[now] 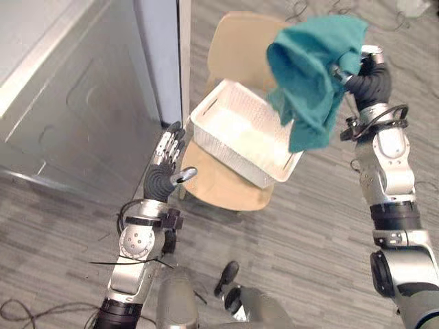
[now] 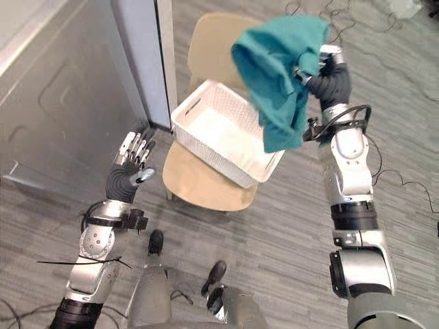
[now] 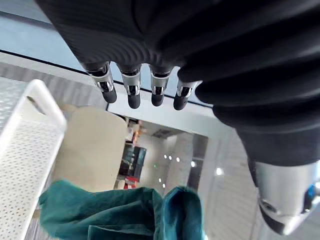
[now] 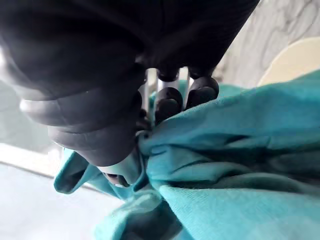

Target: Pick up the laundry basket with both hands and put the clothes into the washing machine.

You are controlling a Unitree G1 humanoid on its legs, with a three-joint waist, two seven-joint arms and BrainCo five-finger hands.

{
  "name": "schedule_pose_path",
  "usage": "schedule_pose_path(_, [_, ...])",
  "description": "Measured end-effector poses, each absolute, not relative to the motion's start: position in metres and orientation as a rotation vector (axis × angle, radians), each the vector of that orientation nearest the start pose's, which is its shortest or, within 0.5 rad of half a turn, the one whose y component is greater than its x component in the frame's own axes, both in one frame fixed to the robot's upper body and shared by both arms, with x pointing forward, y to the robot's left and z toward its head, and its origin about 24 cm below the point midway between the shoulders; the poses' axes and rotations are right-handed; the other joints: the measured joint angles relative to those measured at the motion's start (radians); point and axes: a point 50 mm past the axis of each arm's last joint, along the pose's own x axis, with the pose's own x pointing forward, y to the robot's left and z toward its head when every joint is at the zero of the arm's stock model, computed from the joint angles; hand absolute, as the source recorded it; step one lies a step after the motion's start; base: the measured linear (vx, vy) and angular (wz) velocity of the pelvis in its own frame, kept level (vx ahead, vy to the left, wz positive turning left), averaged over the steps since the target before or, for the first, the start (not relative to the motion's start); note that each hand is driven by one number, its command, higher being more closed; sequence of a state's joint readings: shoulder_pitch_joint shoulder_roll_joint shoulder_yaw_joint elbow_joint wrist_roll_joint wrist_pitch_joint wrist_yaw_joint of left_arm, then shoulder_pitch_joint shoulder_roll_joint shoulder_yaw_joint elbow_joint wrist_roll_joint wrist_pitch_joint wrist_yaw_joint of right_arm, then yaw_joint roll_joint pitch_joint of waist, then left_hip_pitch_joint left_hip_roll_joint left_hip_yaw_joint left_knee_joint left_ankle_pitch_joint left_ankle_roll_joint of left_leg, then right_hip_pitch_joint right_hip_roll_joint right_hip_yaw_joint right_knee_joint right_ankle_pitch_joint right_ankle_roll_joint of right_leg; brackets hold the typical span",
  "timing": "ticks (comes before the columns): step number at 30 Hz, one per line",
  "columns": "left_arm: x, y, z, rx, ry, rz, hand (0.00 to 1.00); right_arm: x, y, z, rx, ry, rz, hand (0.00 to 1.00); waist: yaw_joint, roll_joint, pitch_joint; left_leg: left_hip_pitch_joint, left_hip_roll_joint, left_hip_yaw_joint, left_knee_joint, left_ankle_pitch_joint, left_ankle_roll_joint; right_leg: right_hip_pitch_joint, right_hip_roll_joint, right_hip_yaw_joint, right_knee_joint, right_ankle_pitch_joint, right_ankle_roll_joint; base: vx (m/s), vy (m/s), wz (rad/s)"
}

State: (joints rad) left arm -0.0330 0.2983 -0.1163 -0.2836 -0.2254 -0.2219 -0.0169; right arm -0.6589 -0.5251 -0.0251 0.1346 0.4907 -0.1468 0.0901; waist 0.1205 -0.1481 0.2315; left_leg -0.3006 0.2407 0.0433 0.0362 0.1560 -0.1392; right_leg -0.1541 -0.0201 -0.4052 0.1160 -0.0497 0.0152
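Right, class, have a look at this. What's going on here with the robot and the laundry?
The robot's right hand is shut on a teal cloth and holds it up so that it hangs over one end of a white laundry basket. The basket sits on a pale wooden chair. The left hand is open with its fingers straight, beside the basket's corner and not gripping it. At this moment the basket is resting on the chair rather than being carried by both hands.
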Motion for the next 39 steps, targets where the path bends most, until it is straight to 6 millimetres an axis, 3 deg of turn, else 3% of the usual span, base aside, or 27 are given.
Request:
schedule_pose_path(5, [0.256,0.148,0.160,0.291,-0.599,-0.307,0.00,0.316,-0.185,0.251,0.011,-0.705,0.380,1.00,-0.035,0.003,-0.051,0.043,0.000,0.023,-0.025,0.000,0.000,0.025,0.001,0.020,-0.020,0.005,0.006,0.03,-0.001,-0.11])
schedule_pose_path(8, [0.273,0.140,0.163,0.352,-0.589,-0.374,0.00,0.309,-0.175,0.256,0.034,-0.727,0.473,1.00,-0.040,0.006,-0.063,0.057,-0.002,0.048,-0.036,0.001,0.000,0.028,0.000,0.044,-0.039,0.020,0.012,0.00,0.027,-0.21])
schedule_pose_path(10, [0.297,0.141,0.152,0.298,-0.475,-0.407,0.00,0.308,-0.163,0.254,0.083,-0.710,0.544,1.00,-0.050,0.006,-0.065,0.065,-0.006,0.062,-0.038,0.001,0.000,0.032,-0.002,0.057,-0.055,0.035,0.014,-0.01,0.043,-0.18])
schedule_pose_path(16, [0.321,0.133,0.148,0.124,-0.348,-0.447,0.00,0.310,-0.133,0.247,0.145,-0.632,0.687,1.00,-0.055,0.026,-0.075,0.070,-0.010,0.084,-0.038,0.001,0.001,0.031,-0.004,0.081,-0.085,0.065,0.017,-0.02,0.032,-0.16])
schedule_pose_path(22, [0.327,0.114,0.173,0.020,-0.379,-0.566,0.00,0.308,-0.119,0.244,0.200,-0.599,0.776,1.00,-0.059,0.060,-0.094,0.072,-0.020,0.082,-0.042,0.004,0.005,0.030,-0.014,0.080,-0.085,0.072,0.021,-0.03,0.040,0.01])
schedule_pose_path(31, [0.330,0.094,0.193,0.021,-0.375,-0.688,0.00,0.301,-0.095,0.233,0.234,-0.535,0.895,1.00,-0.084,0.069,-0.098,0.082,-0.054,0.077,-0.079,0.022,0.023,0.027,-0.036,0.077,-0.088,0.083,0.035,-0.01,0.038,0.04])
schedule_pose_path(38, [0.330,0.090,0.195,-0.006,-0.377,-0.696,0.00,0.296,-0.082,0.237,0.254,-0.547,0.945,1.00,-0.101,0.071,-0.098,0.087,-0.072,0.079,-0.095,0.029,0.033,0.026,-0.052,0.077,-0.089,0.087,0.041,0.01,0.035,0.02])
schedule_pose_path(39, [0.330,0.089,0.196,-0.012,-0.379,-0.696,1.00,0.296,-0.082,0.237,0.258,-0.548,0.945,1.00,-0.102,0.071,-0.098,0.087,-0.073,0.079,-0.096,0.029,0.033,0.026,-0.053,0.078,-0.090,0.088,0.042,0.00,0.000,0.00])
